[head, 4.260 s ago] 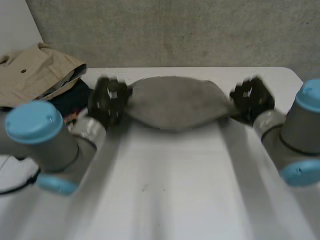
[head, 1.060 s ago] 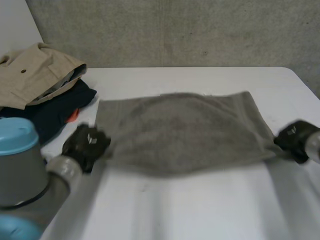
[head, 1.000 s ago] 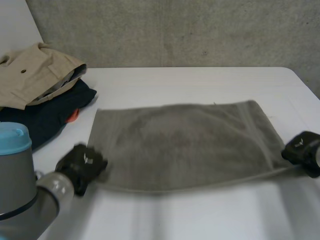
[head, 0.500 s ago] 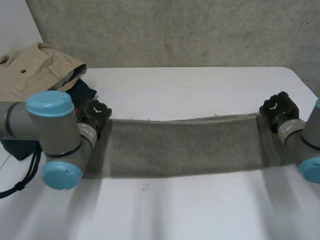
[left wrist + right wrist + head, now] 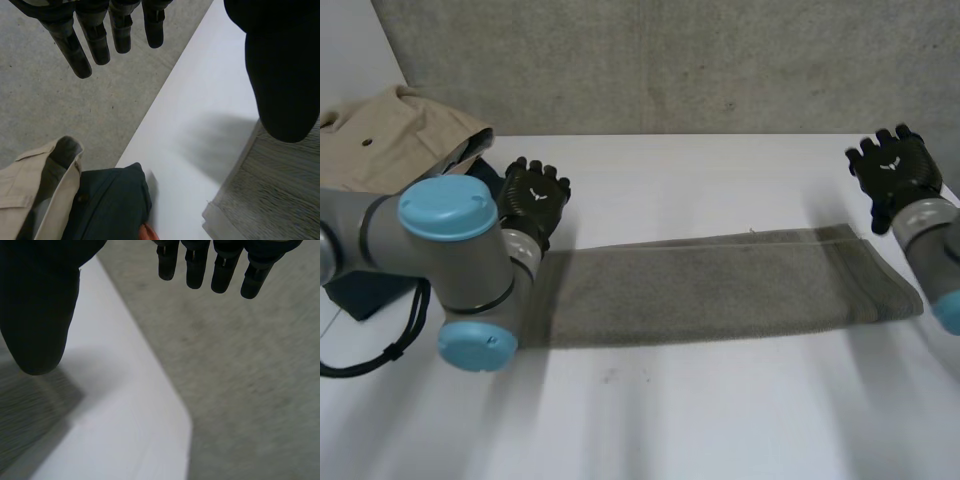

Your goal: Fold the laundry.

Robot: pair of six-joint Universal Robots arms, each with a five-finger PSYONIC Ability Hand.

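Note:
A grey towel [image 5: 720,285] lies folded into a long narrow strip across the middle of the white table [image 5: 720,170]. My left hand [image 5: 532,195] hovers above the towel's left end with its fingers [image 5: 95,35] straight and spread, holding nothing. Beneath its thumb the towel's corner [image 5: 270,195] rests flat on the table. My right hand [image 5: 892,172] is raised beyond the towel's right end, fingers [image 5: 215,265] straight and empty. A grey patch of the towel [image 5: 25,415] lies under its thumb.
A pile of clothes sits at the table's far left: a beige garment [image 5: 390,140] on top of a dark blue one [image 5: 110,200] with a bit of orange showing. The table's far right corner [image 5: 175,410] drops off to the grey floor.
Both hands have let go of the towel's ends and opened. The towel now lies as a narrow folded strip.

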